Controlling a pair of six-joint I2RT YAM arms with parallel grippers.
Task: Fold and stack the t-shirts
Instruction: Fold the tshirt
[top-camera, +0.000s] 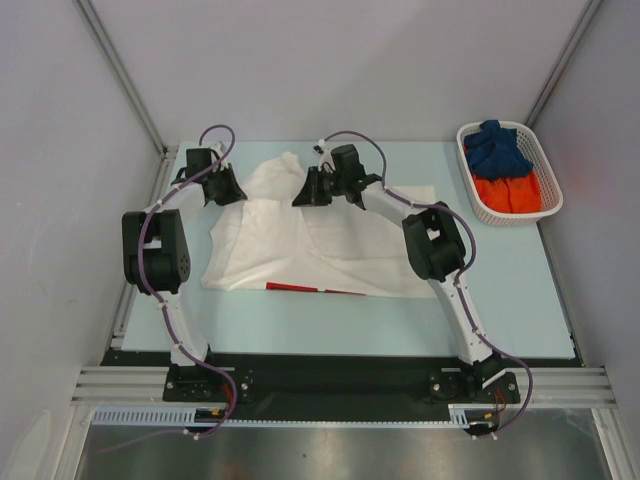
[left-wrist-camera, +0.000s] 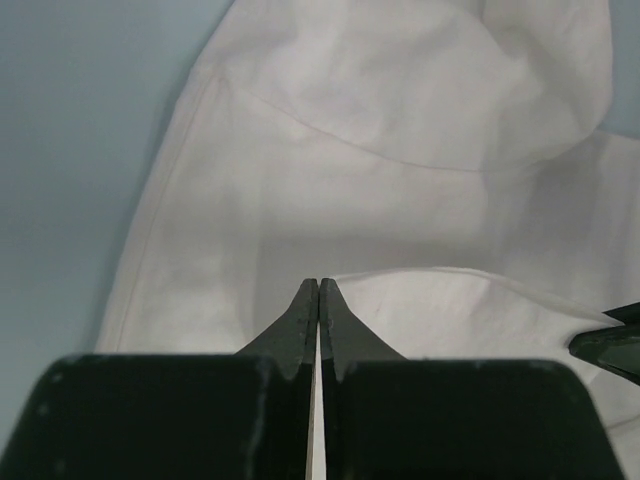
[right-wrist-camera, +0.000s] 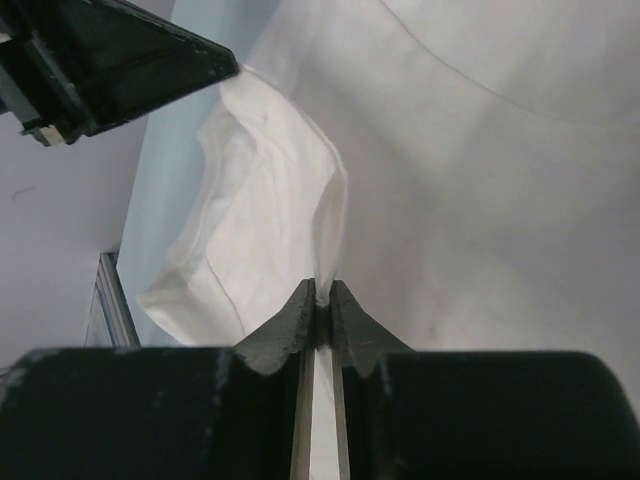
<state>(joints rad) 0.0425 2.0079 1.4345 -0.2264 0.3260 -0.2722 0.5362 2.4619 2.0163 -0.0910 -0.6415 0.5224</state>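
Large white cotton t-shirt (top-camera: 300, 250) spread crumpled mid-table on the pale blue tabletop (top-camera: 500, 290), red print strip (top-camera: 300, 289) showing at its near hem. Right gripper (right-wrist-camera: 320, 290) clamped on a raised white fold near the far edge. Left gripper (left-wrist-camera: 318, 290) closed tight, apparently pinching the same fold (tips hide the contact). White plastic lattice basket (top-camera: 466, 170) far right holds a dark blue shirt (top-camera: 497, 148) and an orange shirt (top-camera: 510, 192).
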